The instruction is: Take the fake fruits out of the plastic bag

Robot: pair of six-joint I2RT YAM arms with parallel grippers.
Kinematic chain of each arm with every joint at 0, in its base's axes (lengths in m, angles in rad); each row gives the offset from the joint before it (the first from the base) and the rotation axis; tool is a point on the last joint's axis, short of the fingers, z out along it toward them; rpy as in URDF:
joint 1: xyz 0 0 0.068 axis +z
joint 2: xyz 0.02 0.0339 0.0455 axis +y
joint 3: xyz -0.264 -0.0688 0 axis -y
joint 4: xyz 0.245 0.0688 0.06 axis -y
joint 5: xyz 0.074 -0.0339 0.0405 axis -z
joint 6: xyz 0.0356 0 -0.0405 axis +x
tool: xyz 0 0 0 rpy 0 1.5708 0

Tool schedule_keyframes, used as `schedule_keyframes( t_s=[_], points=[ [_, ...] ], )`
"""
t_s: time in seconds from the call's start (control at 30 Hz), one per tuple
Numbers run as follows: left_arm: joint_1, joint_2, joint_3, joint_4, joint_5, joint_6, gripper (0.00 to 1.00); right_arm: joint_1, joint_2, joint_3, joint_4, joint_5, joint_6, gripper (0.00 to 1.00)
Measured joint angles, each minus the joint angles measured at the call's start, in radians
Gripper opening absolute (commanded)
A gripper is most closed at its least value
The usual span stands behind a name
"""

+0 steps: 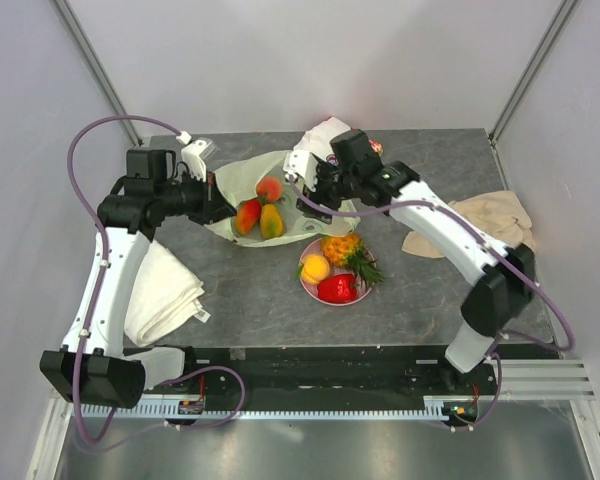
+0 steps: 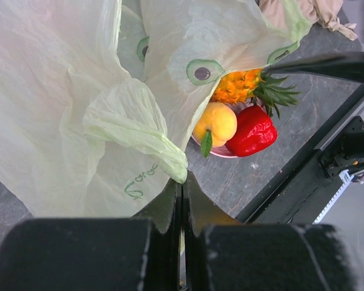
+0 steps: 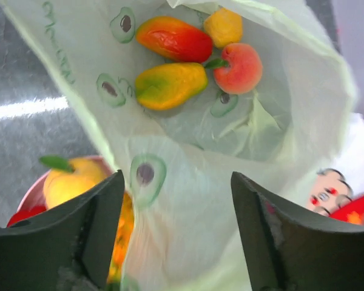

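The pale-green plastic bag (image 1: 242, 180) lies open at mid-table. Inside it are a peach (image 1: 269, 188), a red mango (image 1: 247, 215) and a yellow-green mango (image 1: 271, 221); the right wrist view also shows a small orange (image 3: 223, 25) beside them. My left gripper (image 1: 220, 206) is shut on a fold of the bag's edge (image 2: 170, 160). My right gripper (image 1: 315, 196) is open and empty above the bag's near wall (image 3: 188, 200). A pineapple (image 1: 345, 247), a yellow fruit (image 1: 315, 268) and a red pepper (image 1: 337, 288) lie on the pink plate (image 1: 305, 282).
A folded white towel (image 1: 162, 295) lies at the left. A beige cloth (image 1: 485, 222) lies at the right. A white-and-red cartoon pouch (image 1: 323, 133) sits behind the right gripper. The black front rail (image 1: 320, 360) runs along the near edge.
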Motion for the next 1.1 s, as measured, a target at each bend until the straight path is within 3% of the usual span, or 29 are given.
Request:
schedule_keyframes(
  t_s=[0.03, 0.13, 0.27, 0.4, 0.5, 0.6, 0.83, 1.1],
  points=[
    [0.000, 0.002, 0.012, -0.008, 0.000, 0.000, 0.02, -0.009, 0.058, 0.027, 0.018, -0.010, 0.023, 0.69],
    [0.000, 0.005, 0.049, -0.026, 0.001, 0.000, 0.02, -0.024, 0.187, 0.065, 0.060, -0.041, 0.056, 0.64],
    [0.000, 0.023, 0.091, -0.050, 0.000, 0.008, 0.02, -0.034, 0.277, 0.061, 0.121, -0.084, 0.103, 0.64],
    [0.000, 0.051, 0.080, -0.065, -0.021, 0.029, 0.02, -0.032, 0.330, 0.073, 0.237, -0.093, 0.219, 0.78],
    [0.000, 0.053, 0.051, -0.073, -0.032, 0.029, 0.02, -0.031, 0.430, 0.168, 0.295, -0.069, 0.337, 0.91],
    [0.000, 0.051, 0.021, -0.063, -0.035, 0.029, 0.02, -0.031, 0.542, 0.270, 0.340, -0.031, 0.456, 0.96],
    [0.000, 0.042, -0.031, -0.045, -0.026, 0.021, 0.02, -0.031, 0.805, 0.554, 0.324, 0.077, 0.624, 0.97],
    [0.000, 0.001, -0.031, -0.048, -0.034, 0.031, 0.02, -0.031, 0.941, 0.723, 0.299, 0.127, 0.668, 0.98]
  ],
)
